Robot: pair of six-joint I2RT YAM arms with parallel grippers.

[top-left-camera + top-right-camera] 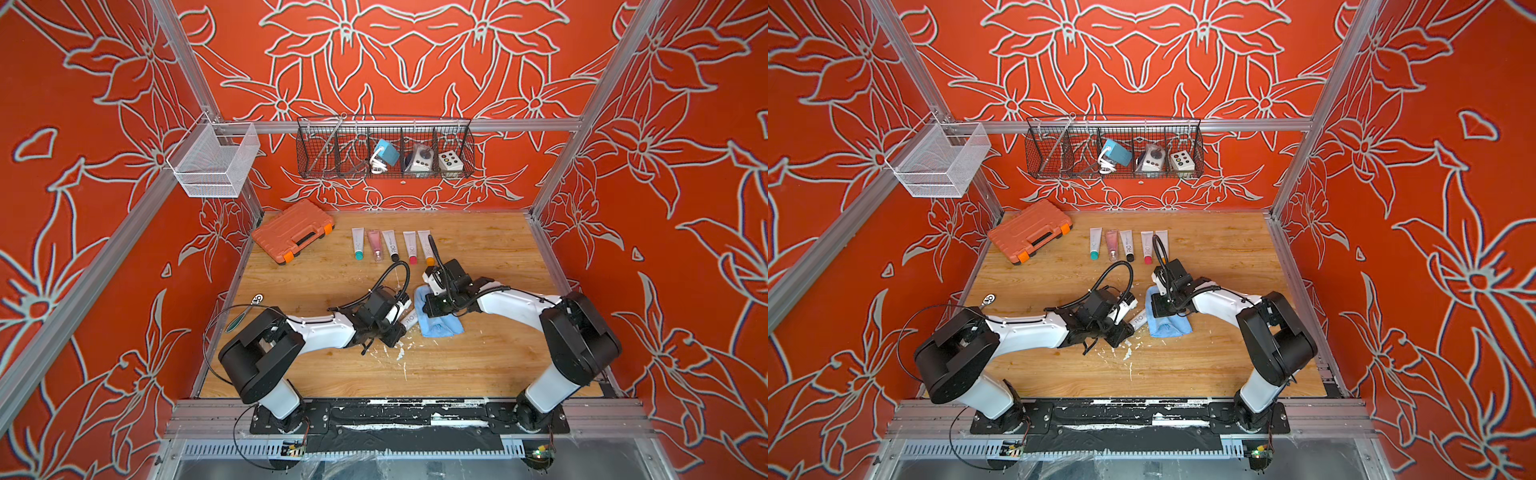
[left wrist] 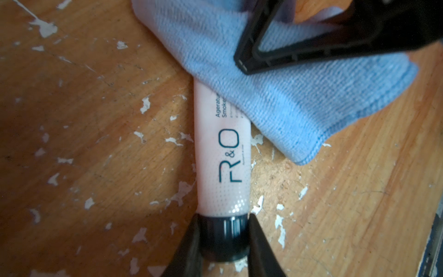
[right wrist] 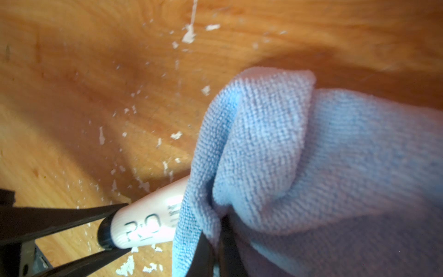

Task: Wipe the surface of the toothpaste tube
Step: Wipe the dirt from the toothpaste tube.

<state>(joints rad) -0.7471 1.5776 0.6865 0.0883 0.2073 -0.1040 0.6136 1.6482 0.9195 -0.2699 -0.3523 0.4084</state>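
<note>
toothpaste tube [image 2: 223, 156]: showing pale pinkish white, carrying dark teal lettering and a fine dot pattern
cap [image 2: 224, 237]: showing black, with ribbing
cloth [image 2: 287, 103]: showing light blue in a fine ribbed weave, with a darker blue stitched edge
desk [image 1: 478, 365]: showing warm wood grain, wearing scattered white flecks
walls [image 1: 83, 208]: showing orange-red, carrying large flowers outlined in pale grey
case [image 1: 293, 230]: showing orange, with brighter orange latches and a black handle
row of tubes [image 1: 390, 243]: showing whitish bodies with teal, black, red and orange caps, plus one translucent pink
wire basket [image 1: 384, 147]: showing black
mesh basket [image 1: 214, 160]: showing white
arms [image 1: 320, 328]: showing white links and black joints
jaws: showing black
</note>
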